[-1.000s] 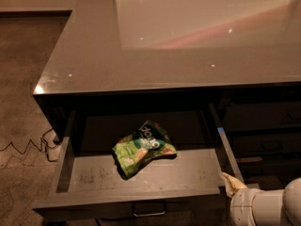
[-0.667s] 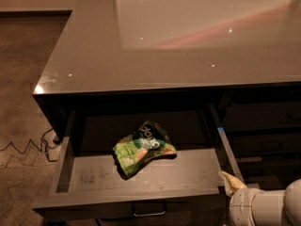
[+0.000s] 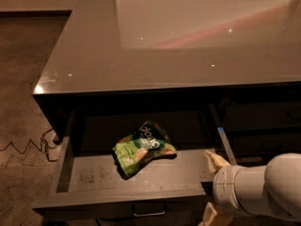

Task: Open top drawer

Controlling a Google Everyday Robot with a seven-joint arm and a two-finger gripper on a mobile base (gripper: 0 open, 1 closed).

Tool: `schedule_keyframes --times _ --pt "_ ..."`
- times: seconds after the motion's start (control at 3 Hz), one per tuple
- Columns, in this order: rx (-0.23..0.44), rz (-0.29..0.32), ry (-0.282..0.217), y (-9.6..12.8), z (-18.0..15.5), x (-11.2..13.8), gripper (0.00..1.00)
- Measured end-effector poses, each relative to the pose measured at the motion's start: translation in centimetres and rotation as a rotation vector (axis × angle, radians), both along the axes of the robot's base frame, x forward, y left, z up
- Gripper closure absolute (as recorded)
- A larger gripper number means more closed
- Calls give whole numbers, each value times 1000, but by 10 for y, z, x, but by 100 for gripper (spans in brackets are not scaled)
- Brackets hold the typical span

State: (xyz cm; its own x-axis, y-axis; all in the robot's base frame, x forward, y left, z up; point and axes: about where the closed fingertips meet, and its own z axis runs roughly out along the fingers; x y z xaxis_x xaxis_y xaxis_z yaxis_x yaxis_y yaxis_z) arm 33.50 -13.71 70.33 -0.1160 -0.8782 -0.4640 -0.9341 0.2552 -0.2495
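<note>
Change: only my claw has shifted since a second ago; drawer and bag stay put.
Top drawer point(image 3: 94, 175): pulled out, at 6 o'clock under the countertop point(image 3: 141, 55); loop handle point(image 3: 149, 210) front centre.
Contents: green snack bag point(image 3: 143, 147), mid-floor.
My claw point(image 3: 212, 187): at the drawer's 4 o'clock corner; open.
Surround: cable point(image 3: 23, 147), 9 o'clock.

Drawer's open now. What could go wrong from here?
The gripper sits at the drawer's right front corner, one finger over the rim; retracting carelessly might snag it or shove the drawer shut. The drawer looks well out, so more pulling may overextend it. A jolt could slide the snack bag.
</note>
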Motion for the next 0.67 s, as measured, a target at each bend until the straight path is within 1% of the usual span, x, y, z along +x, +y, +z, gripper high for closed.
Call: schedule_keyframes --times 0.33,0.67 --pt "1 38 -14 16 6 20 0" --pt "-7 58 -19 25 8 41 19"
